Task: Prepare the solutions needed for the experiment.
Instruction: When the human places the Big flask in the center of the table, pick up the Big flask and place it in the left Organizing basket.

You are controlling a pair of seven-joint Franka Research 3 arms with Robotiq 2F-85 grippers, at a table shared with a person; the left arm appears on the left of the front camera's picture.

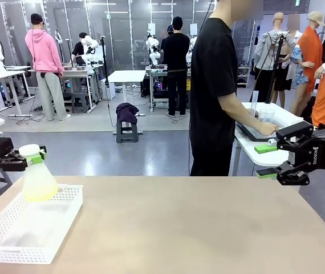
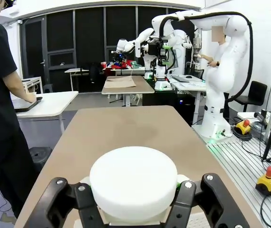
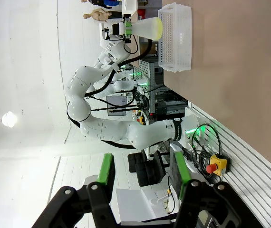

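Our left gripper (image 1: 36, 155) clamped a capped flask (image 1: 38, 181) of the solutions (image 1: 39, 194) above the white basket (image 1: 14, 240); our right gripper (image 1: 268, 160) hung open, empty.

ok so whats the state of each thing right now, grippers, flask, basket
left gripper: shut on the flask's neck, just below the white cap
flask: upright, capped, held over the basket
solution: shallow yellow-green layer in the flask's bottom
white basket: flat on the table's left side, nothing visible inside
right gripper: open, holding nothing, hanging above the table's right edge
table: bare in the middle
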